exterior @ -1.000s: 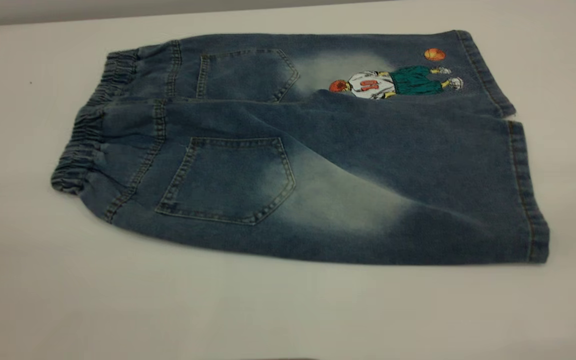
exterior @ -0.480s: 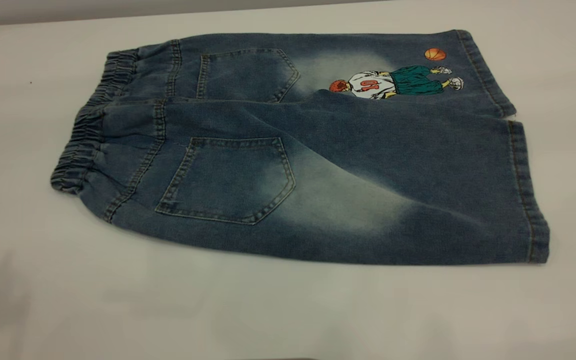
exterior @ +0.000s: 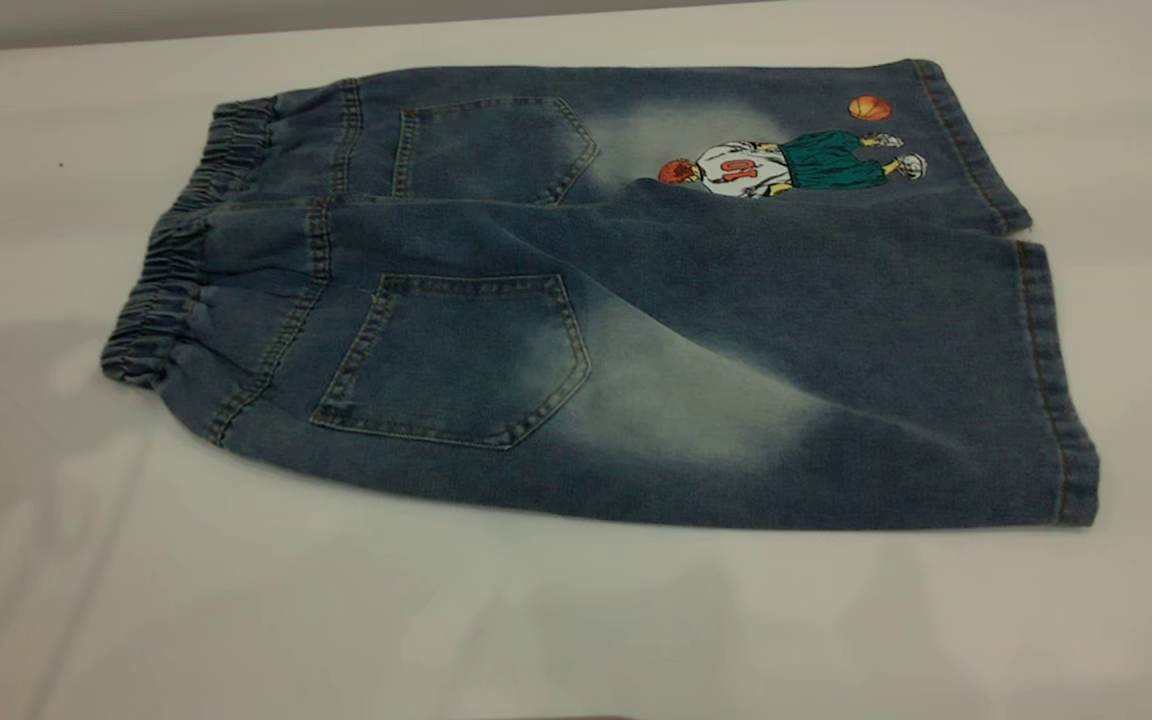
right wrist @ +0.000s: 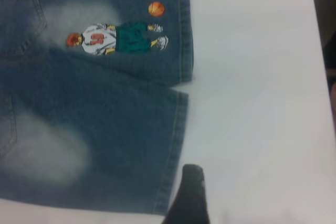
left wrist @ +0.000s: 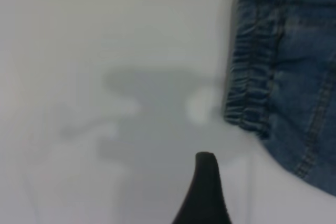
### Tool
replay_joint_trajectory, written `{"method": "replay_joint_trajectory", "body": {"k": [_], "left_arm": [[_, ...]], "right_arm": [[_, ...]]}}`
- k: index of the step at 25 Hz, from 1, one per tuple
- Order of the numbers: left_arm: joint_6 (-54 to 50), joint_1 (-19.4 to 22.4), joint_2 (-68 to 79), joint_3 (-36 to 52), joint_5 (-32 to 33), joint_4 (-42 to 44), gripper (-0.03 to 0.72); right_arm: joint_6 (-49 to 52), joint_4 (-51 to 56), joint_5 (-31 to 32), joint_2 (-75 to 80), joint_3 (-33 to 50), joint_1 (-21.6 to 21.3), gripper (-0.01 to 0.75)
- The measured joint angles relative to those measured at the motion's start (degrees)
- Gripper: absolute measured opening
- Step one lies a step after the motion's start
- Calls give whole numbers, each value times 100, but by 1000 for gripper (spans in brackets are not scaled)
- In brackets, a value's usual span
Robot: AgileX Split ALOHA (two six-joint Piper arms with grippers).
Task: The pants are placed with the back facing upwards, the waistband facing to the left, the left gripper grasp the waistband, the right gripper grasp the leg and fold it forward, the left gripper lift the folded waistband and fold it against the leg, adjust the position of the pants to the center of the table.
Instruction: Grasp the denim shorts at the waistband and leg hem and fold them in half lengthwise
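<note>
Waistband (left wrist: 252,85) beside left gripper (left wrist: 206,192), wrist view only

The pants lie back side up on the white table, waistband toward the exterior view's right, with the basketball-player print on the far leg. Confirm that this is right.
One detail is wrong: the waistband points toward the exterior view's left, not its right; the hems are at the right. The rest holds in the exterior view: the pants lie back side up, pockets showing, on the white table, and the basketball-player print is on the far leg.

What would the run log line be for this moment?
faded blue denim pants: flat, unfolded | gathered elastic waistband: ungrasped | left gripper: near waistband | right gripper: near plain leg's hem
</note>
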Motion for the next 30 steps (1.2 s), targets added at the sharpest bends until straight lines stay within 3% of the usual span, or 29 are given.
{"method": "replay_joint_trajectory", "body": {"k": [11, 24, 30], "left_arm": [[179, 0, 1509, -55, -232, -187, 549], [754, -6, 2743, -89, -1000, -640, 549], [886, -309, 3220, -93, -1449, -740, 549]], "right_arm": [[0, 92, -47, 486, 0, 0, 571], [0, 92, -75, 486, 0, 0, 571], [0, 92, -93, 486, 0, 0, 571]]}}
